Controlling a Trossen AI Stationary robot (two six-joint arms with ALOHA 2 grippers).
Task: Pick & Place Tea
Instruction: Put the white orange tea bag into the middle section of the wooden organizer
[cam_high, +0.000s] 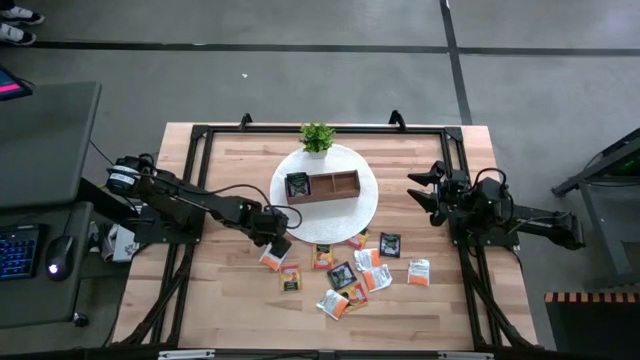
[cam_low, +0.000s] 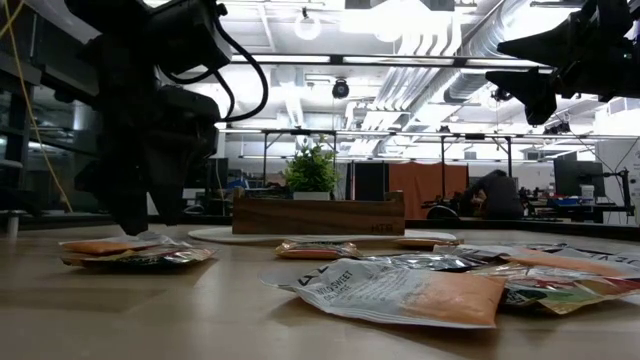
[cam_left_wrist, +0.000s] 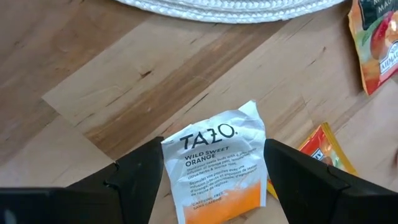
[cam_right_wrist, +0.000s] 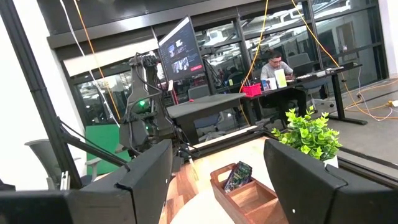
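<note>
The pale plank table carries a round white woven mat with a brown wooden tray holding one dark sachet. Crinkled foil tea sachets scatter at six o'clock from the mat. The left gripper straddles a white-orange sachet, fingers spread. The right gripper hovers at three o'clock, spread; its fingertips are in full view.

The table is pale, matt plank wood with visible grain, the tray darker smooth wood on a white woven-looking mat, the crinkled sachet glossy foil-like film printed white and orange, and the left gripper's fingers matt black plastic.
</note>
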